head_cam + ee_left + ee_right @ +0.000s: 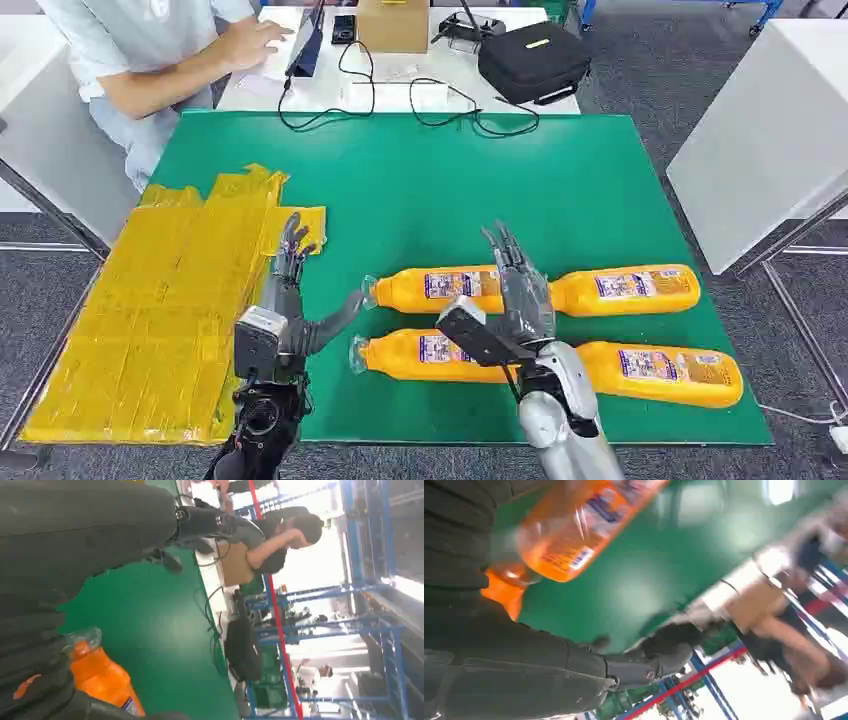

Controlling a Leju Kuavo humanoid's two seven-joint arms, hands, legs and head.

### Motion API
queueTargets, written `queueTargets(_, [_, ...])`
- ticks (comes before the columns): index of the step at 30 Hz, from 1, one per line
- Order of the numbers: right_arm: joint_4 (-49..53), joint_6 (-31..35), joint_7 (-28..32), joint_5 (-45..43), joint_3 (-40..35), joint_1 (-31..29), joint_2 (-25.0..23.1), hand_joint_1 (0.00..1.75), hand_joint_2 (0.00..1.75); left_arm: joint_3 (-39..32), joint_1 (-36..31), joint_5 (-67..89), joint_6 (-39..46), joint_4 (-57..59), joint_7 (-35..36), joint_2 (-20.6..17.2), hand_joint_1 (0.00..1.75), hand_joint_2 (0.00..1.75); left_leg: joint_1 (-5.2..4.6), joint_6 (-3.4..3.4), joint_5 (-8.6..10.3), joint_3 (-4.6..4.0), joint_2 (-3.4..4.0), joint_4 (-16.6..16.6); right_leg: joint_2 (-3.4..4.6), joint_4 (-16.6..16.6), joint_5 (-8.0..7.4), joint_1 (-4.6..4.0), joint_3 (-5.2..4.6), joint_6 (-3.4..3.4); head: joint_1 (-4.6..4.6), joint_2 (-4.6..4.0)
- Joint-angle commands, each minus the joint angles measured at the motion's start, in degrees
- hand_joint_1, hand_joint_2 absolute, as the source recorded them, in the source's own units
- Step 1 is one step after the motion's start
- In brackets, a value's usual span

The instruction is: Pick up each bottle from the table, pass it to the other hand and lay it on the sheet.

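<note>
Four orange bottles lay in two rows at the lower right of the green desk (450,180). The right hand (515,285) hovered over the upper-left bottle (430,289), fingers spread, grasping nothing. The left hand (290,265), also released, stood fingers-up at the edge of the yellow sheet (150,320) at lower left.
</note>
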State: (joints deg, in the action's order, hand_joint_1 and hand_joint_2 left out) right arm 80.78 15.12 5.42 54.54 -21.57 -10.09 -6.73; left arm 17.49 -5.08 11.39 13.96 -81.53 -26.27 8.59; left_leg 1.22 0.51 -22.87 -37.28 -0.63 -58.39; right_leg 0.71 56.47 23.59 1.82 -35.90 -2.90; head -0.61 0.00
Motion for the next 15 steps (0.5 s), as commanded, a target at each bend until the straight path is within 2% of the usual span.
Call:
queueTargets(1, [-9.7, -10.8, -4.0, 8.3, -6.8, -10.3, 6.5, 0.00, 1.75, 0.5, -1.8, 0.5, -2.1, 4.9, 0.3, 0.3, 0.00, 1.75, 0.02, 0.09, -0.21, 0.61, 0.15, 0.0, -0.02, -0.1, 0.16, -0.11, 0.62, 0.28, -0.04, 0.00])
queueTargets(2, [-11.7, -12.8, -4.0, 9.3, -8.0, -11.8, 6.6, 0.00, 1.75, 0.7, -1.8, 0.7, -2.2, 4.9, 0.4, 0.3, 0.00, 1.75, -0.01, 0.06, -0.10, 0.33, 0.16, 0.1, 0.06, -0.1, 0.03, -0.04, 0.31, 0.15, -0.02, 0.00])
queueTargets(7, [-21.5, -15.0, -3.3, 10.8, -11.1, -17.9, 5.2, 0.00, 1.75, 0.7, -2.4, 0.8, -2.2, 5.2, 1.0, 0.3, 0.00, 1.75, 0.01, 0.06, -0.18, 0.55, 0.31, 0.1, 0.16, -0.1, 0.07, -0.09, 0.47, 0.25, -0.04, 0.00])
queueTargets(9, [-21.6, -15.0, -3.3, 10.8, -11.1, -18.0, 5.2, 0.00, 1.75, 0.7, -2.4, 0.8, -2.2, 5.2, 1.1, 0.3, 0.00, 1.75, 0.01, 0.03, -0.06, 0.22, 0.15, 0.0, 0.08, -0.1, 0.00, -0.05, 0.18, 0.12, -0.02, 0.00])
queueTargets(13, [-21.6, -15.0, -3.3, 10.8, -11.1, -18.0, 5.2, 0.00, 1.75, 0.7, -2.4, 0.8, -2.2, 5.2, 1.1, 0.3, 0.00, 1.75, 0.01, 0.06, -0.11, 0.40, 0.08, 0.0, -0.05, -0.1, 0.08, -0.07, 0.40, 0.18, -0.02, 0.00])
queueTargets(15, [-23.9, -15.1, -5.2, 12.1, -12.0, -19.6, 4.7, 0.00, 1.75, 0.6, -2.3, 0.8, -2.1, 5.2, 1.4, 0.3, 0.00, 1.75, 0.01, 0.06, -0.13, 0.42, 0.10, 0.0, -0.03, -0.1, 0.09, -0.07, 0.42, 0.18, -0.02, 0.00])
